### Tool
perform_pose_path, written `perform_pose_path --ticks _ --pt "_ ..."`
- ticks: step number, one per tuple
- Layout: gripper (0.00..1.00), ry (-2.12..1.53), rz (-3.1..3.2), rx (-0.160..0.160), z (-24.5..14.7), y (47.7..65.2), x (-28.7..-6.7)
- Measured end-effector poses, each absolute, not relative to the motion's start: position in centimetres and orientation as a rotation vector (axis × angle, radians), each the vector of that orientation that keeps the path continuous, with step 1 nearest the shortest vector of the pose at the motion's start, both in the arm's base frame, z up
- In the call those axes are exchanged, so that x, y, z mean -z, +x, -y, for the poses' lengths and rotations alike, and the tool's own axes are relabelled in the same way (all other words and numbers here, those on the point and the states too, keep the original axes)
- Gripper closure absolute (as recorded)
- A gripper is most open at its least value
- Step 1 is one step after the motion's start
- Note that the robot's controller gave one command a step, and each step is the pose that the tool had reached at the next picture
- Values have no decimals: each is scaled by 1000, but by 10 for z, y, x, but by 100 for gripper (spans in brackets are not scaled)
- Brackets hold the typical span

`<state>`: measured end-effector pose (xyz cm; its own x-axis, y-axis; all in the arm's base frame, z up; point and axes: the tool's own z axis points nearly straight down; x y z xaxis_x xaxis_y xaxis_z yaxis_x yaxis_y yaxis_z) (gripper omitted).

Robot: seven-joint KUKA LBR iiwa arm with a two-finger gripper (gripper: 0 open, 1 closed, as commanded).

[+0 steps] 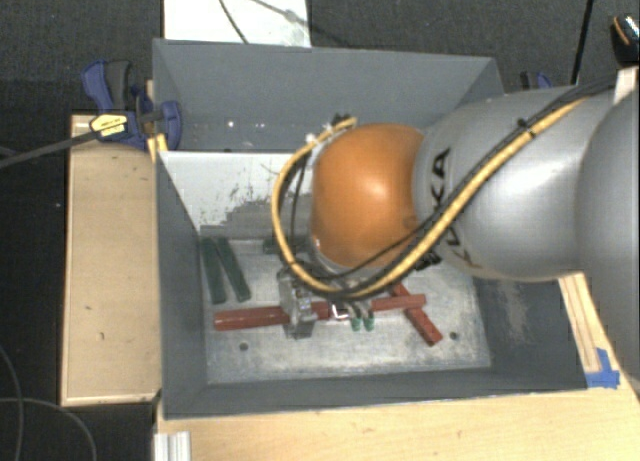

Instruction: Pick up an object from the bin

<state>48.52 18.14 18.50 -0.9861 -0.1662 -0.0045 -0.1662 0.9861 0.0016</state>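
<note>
My gripper (300, 315) hangs low over the bin floor, just under the arm's orange cover, and meets a long red-brown bar (250, 319) that lies flat and points left. The bar's middle passes under the gripper. A pair of dark green bars (225, 269) lies side by side to the upper left of the gripper, apart from it. Right of the gripper lie crossed red bars (418, 315), partly hidden by the arm. A small green and white piece (360, 321) sits between them and the gripper.
The arm and its cables cover the bin's middle and right. The bin's left wall slopes down close to the green bars. Bare floor runs along the front wall below the red bars.
</note>
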Motion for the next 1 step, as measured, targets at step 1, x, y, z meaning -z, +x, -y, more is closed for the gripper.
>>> perform_pose_path --ticks 1 --pt "100 -258 -3126 -4 -182 486 -199"
